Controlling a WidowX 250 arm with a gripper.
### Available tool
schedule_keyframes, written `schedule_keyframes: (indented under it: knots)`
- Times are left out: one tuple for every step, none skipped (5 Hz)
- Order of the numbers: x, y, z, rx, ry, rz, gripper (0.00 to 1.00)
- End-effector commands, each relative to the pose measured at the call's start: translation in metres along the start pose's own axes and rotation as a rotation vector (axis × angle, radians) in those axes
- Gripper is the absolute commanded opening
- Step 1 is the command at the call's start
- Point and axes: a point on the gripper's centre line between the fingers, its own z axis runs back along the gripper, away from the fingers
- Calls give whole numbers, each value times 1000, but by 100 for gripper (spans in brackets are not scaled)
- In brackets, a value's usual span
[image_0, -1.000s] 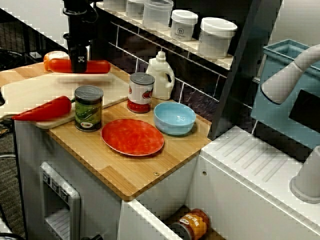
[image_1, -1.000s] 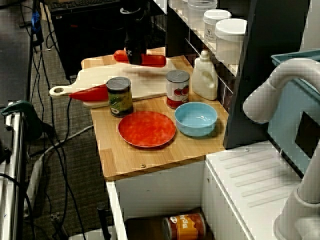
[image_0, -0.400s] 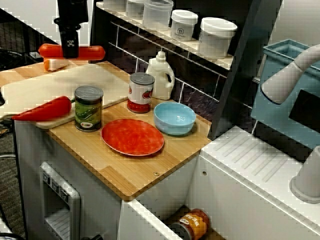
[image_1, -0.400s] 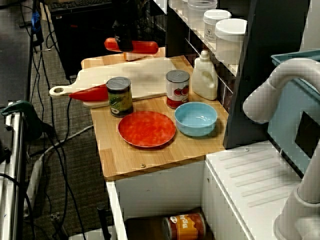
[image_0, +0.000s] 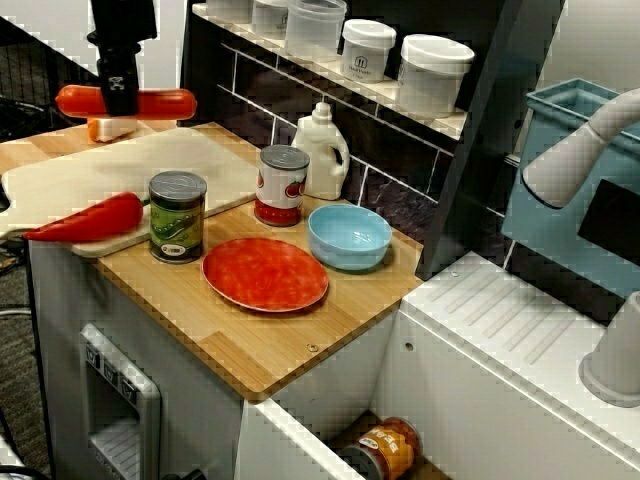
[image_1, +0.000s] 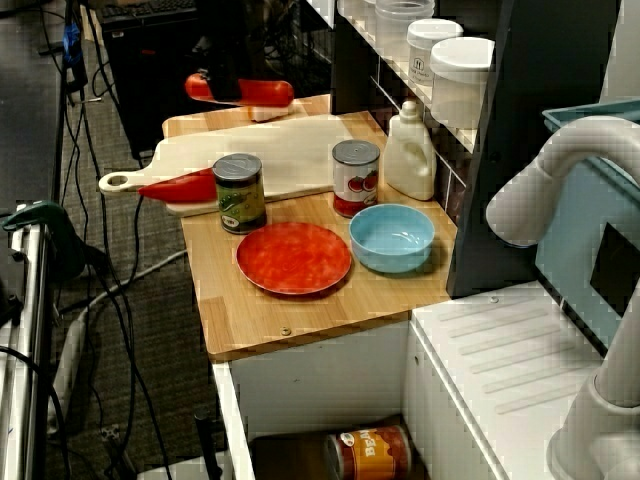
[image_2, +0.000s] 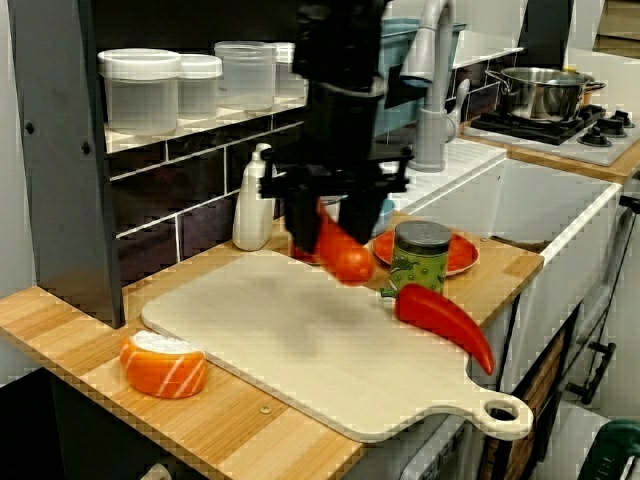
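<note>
The gripper (image_0: 118, 98) is clamped round the middle of a red sausage (image_0: 165, 103), whose two ends stick out level on either side of the dark fingers in the close view across the counter; the sausage hangs in the air, clear of the surface, above the middle of the cutting board (image_0: 90, 172) and well to the side of an orange-and-white piece of salmon (image_0: 108, 128) that sits on the wooden counter (image_0: 270, 350) beyond the board's edge; in the view from the board's handle end the sausage (image_2: 350, 262) points towards the camera with a soft shadow on the board below it, and the salmon piece (image_2: 163, 362) lies well to the side; a red pepper (image_0: 90, 218) rests on the near edge of the board, its stem end just beside a green can (image_0: 177, 216) that stands upright on the counter; a red can (image_0: 283, 185) stands upright near the board's right side, with a white bottle (image_0: 322, 150) just behind it against the tiled wall; a red plate (image_0: 265, 273) lies flat in front of the cans, and a blue bowl (image_0: 349, 236) sits just beside it on the right; lidded jars (image_0: 433, 72) line the shelf above; another can (image_0: 385, 450) lies on its side in the open space below the counter.
</note>
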Motion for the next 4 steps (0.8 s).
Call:
schedule_keyframes:
  knots:
    - [-11, -19, 29, 57, -37, -49, 0]
    - [-11, -35, 31, 76, -45, -49, 0]
    - [-8, -49, 32, 77, -44, -51, 0]
    - [-1, -64, 33, 79, -46, -60, 0]
